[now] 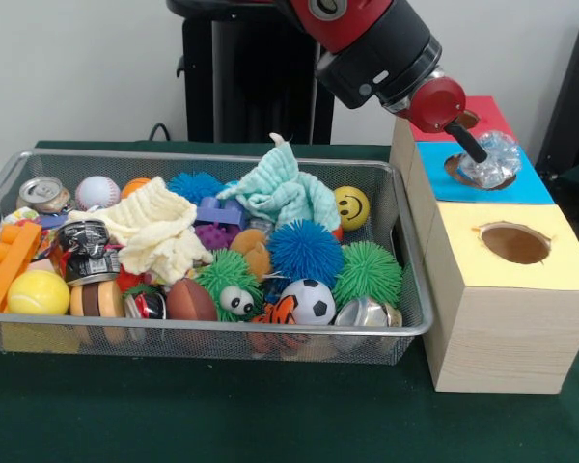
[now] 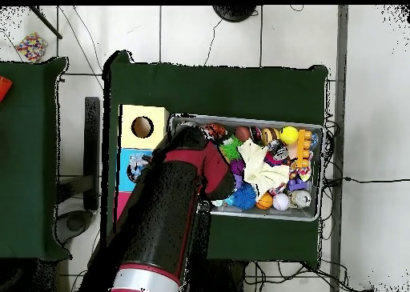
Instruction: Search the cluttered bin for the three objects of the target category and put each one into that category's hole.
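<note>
The silver wire mesh bin (image 1: pixel 405 323) sat on the dark green table cloth (image 1: pixel 270 415), crammed full. At its left end lay an orange plastic toothed block (image 1: pixel 8 262), one crushed silver drinks can (image 1: pixel 43 194) at the back corner and a second, darker crushed can (image 1: pixel 85 249) nearer the middle, with a plain yellow ball (image 1: pixel 38 291) in front. I counted one white baseball (image 1: pixel 97 191), one brown toy football (image 1: pixel 190 301), one black-and-white miniature soccer ball (image 1: pixel 310 300) and one yellow smiley-face ball (image 1: pixel 351 206). There were two cloths: a cream knitted cloth (image 1: pixel 159 231) and a mint green crumpled cloth (image 1: pixel 285 188). Of the spiky rubber balls, two were blue (image 1: pixel 304 251) (image 1: pixel 193 185) and two green, one plain (image 1: pixel 369 272) and one green spiky ball with googly eyes (image 1: pixel 230 285). A purple plastic block (image 1: pixel 220 211) showed between the cloths.

To the right of the bin stood the pale wooden box (image 1: pixel 482 338) with three coloured tops in a row: yellow (image 1: pixel 560 256) nearest, blue (image 1: pixel 536 183) in the middle, red (image 1: pixel 487 111) farthest. The yellow top's round hole (image 1: pixel 514 243) held nothing I could see.

The red and black arm (image 1: pixel 376 43) reached down over the blue section. At the tip of its gripper (image 1: pixel 473 149) sat a crumpled clear plastic bottle (image 1: pixel 492 162), lying right at the mouth of the blue top's hole (image 1: pixel 458 166). I could not tell how the jaws stood, or whether they gripped the bottle.
</note>
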